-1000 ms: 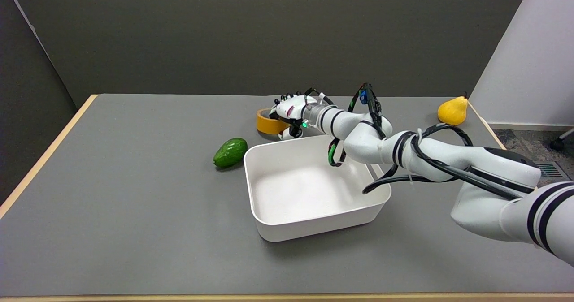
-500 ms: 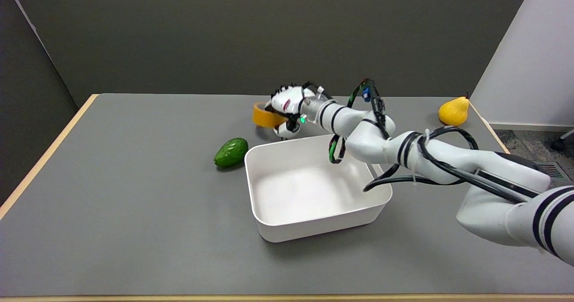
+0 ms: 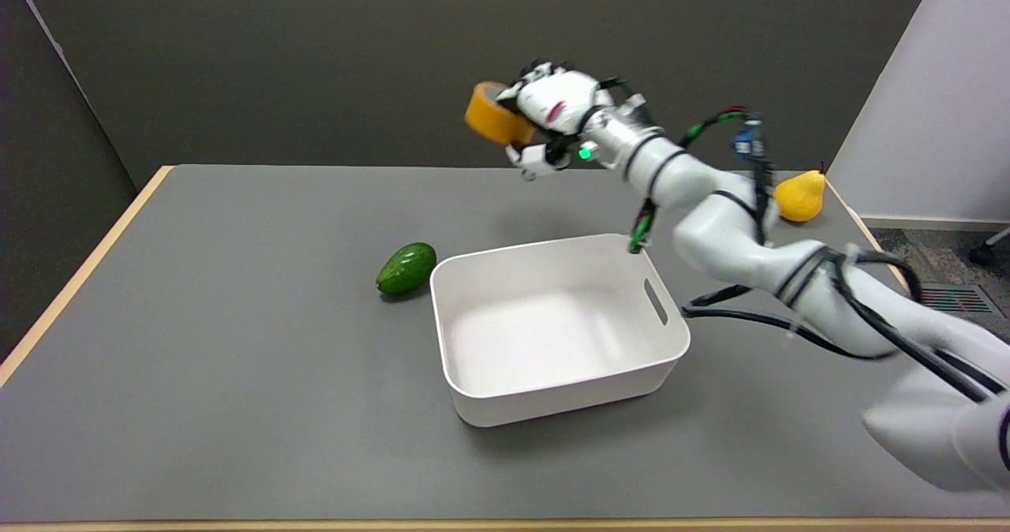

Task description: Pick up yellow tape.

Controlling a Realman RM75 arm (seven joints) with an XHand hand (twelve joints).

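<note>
The yellow tape (image 3: 491,113) is a thick orange-yellow roll, now high in the air above the table's far side, seen against the dark back wall. My right hand (image 3: 550,118) grips it from the right, fingers over its top and the thumb below. The roll is tilted, its flat face turned up and to the right. My right arm stretches up from the lower right across the bin's far corner.
A white rectangular bin (image 3: 558,326) stands in the middle of the grey table (image 3: 197,358). A green avocado (image 3: 405,267) lies just left of it. A yellow pear (image 3: 800,195) sits at the far right edge, behind my arm.
My right hand has lifted the tape off the table and raised it well above the surface, moving slightly right. The arm has swung upward with it. Bin, avocado and pear stay put.
</note>
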